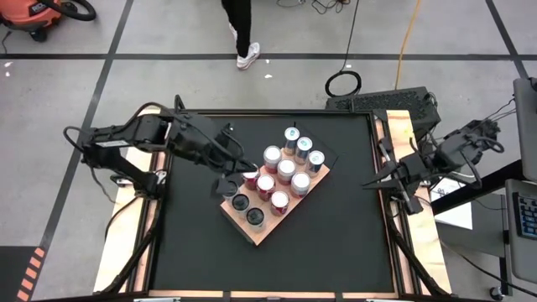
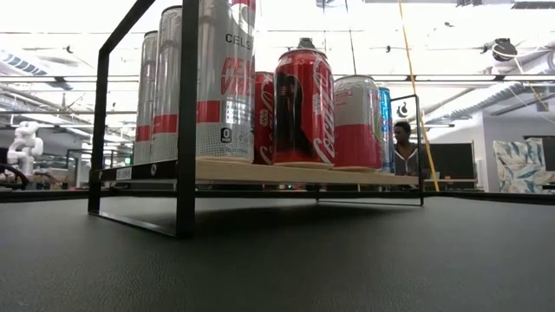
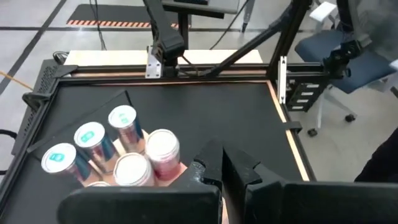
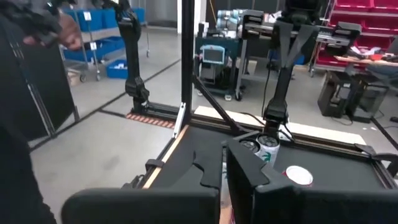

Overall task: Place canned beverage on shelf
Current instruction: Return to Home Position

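Now the cans (image 1: 286, 170) stand on the shelf (image 1: 268, 228), which runs from 7 to 1 o'clock. The left end effector (image 1: 225, 185), nearly closed and empty, sits just at its 9 o'clock. The right end effector (image 1: 375, 179) waits far off at 3.

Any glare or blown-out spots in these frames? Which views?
Low view: ceiling behind the cans blown out to white, so the cans are backlit. High view: even light, no hard shadows on the black tabletop; pale can lids not washed out. Wrist views: no strong glare.
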Robot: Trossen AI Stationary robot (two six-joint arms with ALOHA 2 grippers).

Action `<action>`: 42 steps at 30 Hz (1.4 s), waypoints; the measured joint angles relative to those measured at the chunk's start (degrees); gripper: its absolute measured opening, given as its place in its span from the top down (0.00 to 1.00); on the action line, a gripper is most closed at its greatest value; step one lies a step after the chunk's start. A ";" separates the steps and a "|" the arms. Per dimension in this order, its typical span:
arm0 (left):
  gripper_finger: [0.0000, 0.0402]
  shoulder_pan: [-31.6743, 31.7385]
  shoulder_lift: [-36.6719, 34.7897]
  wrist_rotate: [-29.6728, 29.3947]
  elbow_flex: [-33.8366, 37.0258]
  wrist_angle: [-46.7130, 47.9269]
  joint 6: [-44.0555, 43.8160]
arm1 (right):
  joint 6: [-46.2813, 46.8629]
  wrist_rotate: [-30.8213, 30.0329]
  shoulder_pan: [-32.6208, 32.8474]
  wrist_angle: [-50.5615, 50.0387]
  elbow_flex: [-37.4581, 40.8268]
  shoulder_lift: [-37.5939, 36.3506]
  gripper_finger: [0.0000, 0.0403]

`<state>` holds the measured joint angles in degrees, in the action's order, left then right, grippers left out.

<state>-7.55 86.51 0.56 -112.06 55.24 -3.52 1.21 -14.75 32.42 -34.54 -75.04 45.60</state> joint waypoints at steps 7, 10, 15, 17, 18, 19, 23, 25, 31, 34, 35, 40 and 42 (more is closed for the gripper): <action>1.00 3.89 -9.08 3.77 18.27 -14.85 -0.61 | 1.37 -0.15 -0.07 2.99 8.88 -4.18 1.00; 1.00 3.82 -13.75 3.79 25.52 -19.08 -1.57 | 2.53 -0.24 -0.07 3.05 10.40 -4.21 1.00; 1.00 3.16 -19.89 3.44 34.43 -21.57 -6.52 | 2.43 -0.42 -0.07 4.51 13.54 -4.51 1.00; 1.00 2.25 -22.16 2.06 36.98 -21.77 -7.67 | 2.01 -0.46 -0.07 6.75 15.53 -5.04 1.00; 1.00 1.83 -22.93 1.17 37.88 -21.74 -8.18 | 1.58 -0.46 -0.07 8.25 16.79 -5.46 1.00; 1.00 1.42 -23.56 0.66 38.69 -21.41 -8.66 | 1.26 -0.46 -0.07 9.73 18.17 -5.88 1.00; 1.00 0.76 -25.15 0.21 40.34 -15.44 -9.53 | 1.06 -0.43 -0.07 15.78 24.67 -8.38 1.00; 1.00 0.70 -25.28 0.28 40.34 -11.79 -10.58 | 0.65 -0.27 -0.07 17.84 27.69 -9.78 1.00; 1.00 -0.41 -22.96 1.13 40.36 -9.40 -7.55 | -0.92 -0.39 -0.07 18.47 33.59 -13.87 1.00; 1.00 -1.87 -22.85 0.16 41.15 -10.61 -4.41 | -1.47 -0.43 -0.07 18.54 35.59 -15.79 1.00; 1.00 -2.08 -23.40 -0.16 42.05 -11.38 -4.02 | -1.51 -0.46 -0.08 18.64 36.30 -16.45 1.00; 1.00 -3.48 -29.05 -1.35 49.97 -20.61 -4.97 | -1.42 -0.44 -0.09 20.60 40.82 -19.68 1.00; 1.00 -4.04 -31.96 -1.92 54.05 -24.56 -5.16 | -1.50 -0.43 -0.09 21.64 42.57 -20.66 1.00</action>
<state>-11.59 54.56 -1.36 -58.02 30.67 -8.68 -0.29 -15.18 32.34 -12.91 -32.46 24.94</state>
